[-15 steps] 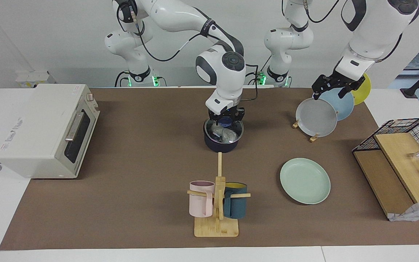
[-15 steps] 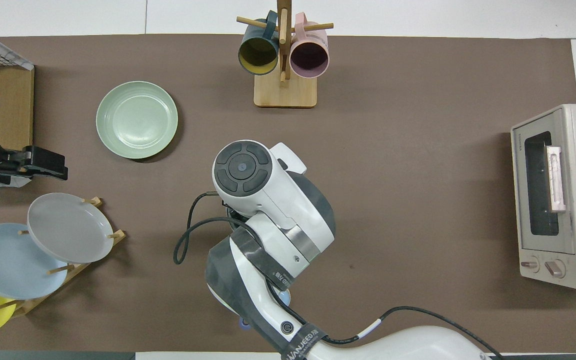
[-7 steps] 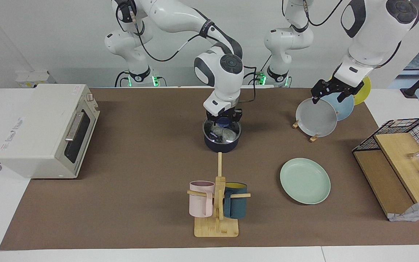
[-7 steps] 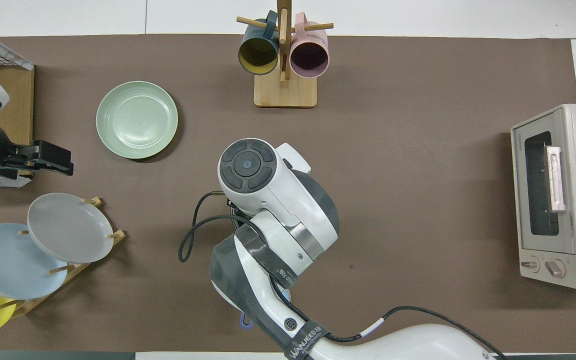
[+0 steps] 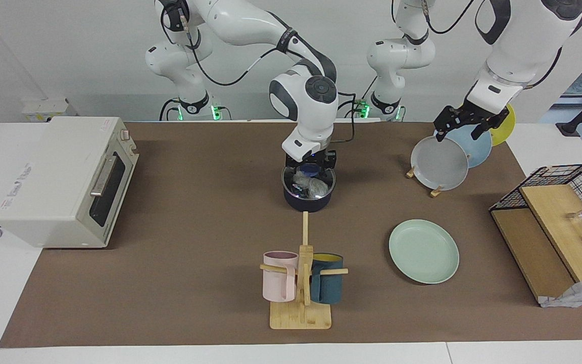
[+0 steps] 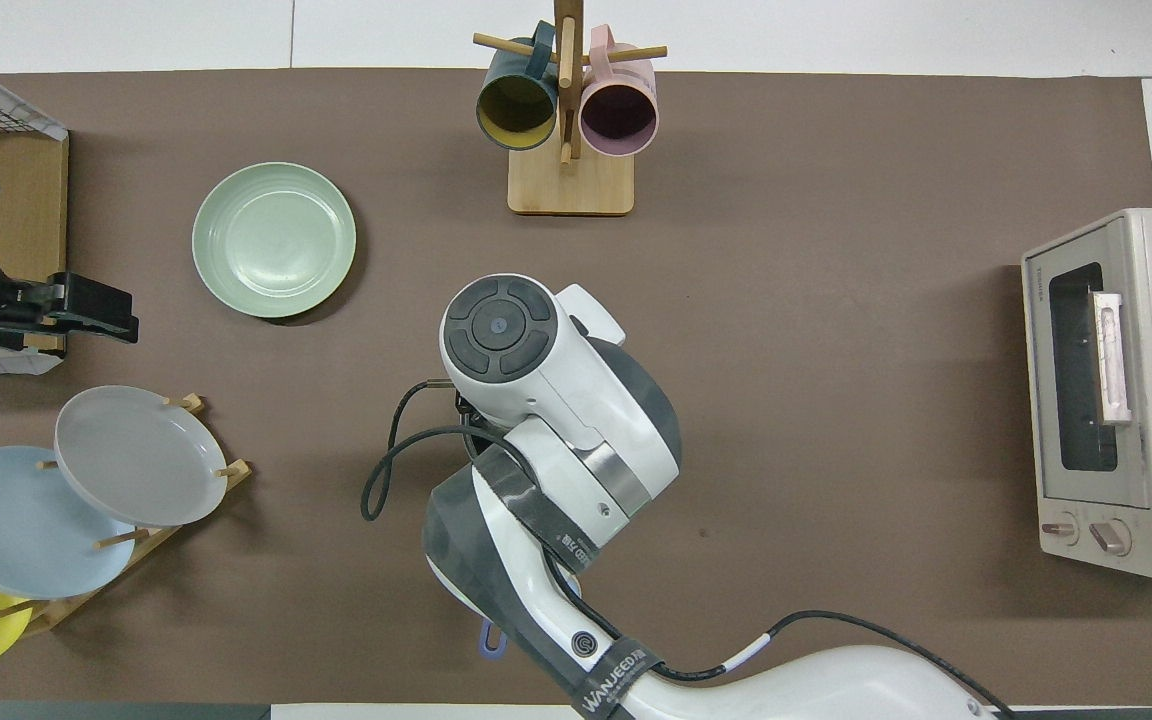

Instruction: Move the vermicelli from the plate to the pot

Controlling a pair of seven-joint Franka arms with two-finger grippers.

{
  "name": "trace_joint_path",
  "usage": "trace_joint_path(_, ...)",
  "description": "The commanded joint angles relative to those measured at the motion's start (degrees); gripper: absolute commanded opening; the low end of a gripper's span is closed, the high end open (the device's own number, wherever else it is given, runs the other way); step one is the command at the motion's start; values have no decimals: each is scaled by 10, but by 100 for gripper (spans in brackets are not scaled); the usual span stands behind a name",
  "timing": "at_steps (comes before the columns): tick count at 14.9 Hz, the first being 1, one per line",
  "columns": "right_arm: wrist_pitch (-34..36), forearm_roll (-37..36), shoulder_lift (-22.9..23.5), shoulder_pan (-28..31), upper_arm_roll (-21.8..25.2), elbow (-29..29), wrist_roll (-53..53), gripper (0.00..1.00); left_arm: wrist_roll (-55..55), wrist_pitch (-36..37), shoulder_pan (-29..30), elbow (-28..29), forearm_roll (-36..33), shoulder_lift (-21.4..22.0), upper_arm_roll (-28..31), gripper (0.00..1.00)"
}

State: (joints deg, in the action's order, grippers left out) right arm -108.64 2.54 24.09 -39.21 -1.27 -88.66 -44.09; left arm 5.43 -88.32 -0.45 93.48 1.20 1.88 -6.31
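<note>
The dark navy pot point(image 5: 307, 199) stands mid-table, nearer to the robots than the mug stand. A glass lid with a blue knob covers it. My right gripper point(image 5: 310, 169) hangs just over the pot's rim, open and empty. In the overhead view the right arm point(image 6: 536, 400) hides the pot. The mint-green plate point(image 5: 424, 251) point(image 6: 274, 240) lies empty toward the left arm's end of the table. My left gripper point(image 5: 465, 125) point(image 6: 86, 312) waits open and empty in the air over the plate rack.
A wooden rack holds a grey plate point(image 5: 440, 163), a light blue plate and a yellow plate. A mug stand point(image 5: 301, 283) with a pink mug and a dark teal mug stands farther out. A toaster oven point(image 5: 63, 179), a wire-and-wood shelf point(image 5: 553, 222) and a white-grey bag point(image 5: 579, 293) sit at the ends.
My right gripper has opened wider above the pot. My left gripper has shifted a little over the plate rack.
</note>
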Motion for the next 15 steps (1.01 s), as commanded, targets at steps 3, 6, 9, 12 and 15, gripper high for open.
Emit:
trace_joint_path(3, 38, -7, -17, 61, 0, 37, 40, 100, -9, 3, 14, 5, 4, 11, -6, 100)
trace_joint_path(6, 82, -7, -54, 140, -3, 45, 122, 100, -6, 11, 17, 6, 4, 15, -5, 100)
trace_joint_path(9, 183, -10, -71, 190, 1, 106, 198, 100, -5, 7, 17, 7, 4, 15, -5, 100)
trace_joint_path(12, 278, -29, -72, 245, 2, 161, 280, 100, -5, 8, 17, 7, 4, 15, -5, 100)
trace_joint_path(15, 299, -30, -138, 305, 1, 127, 350, 100, -5, 8, 17, 7, 4, 15, -5, 100)
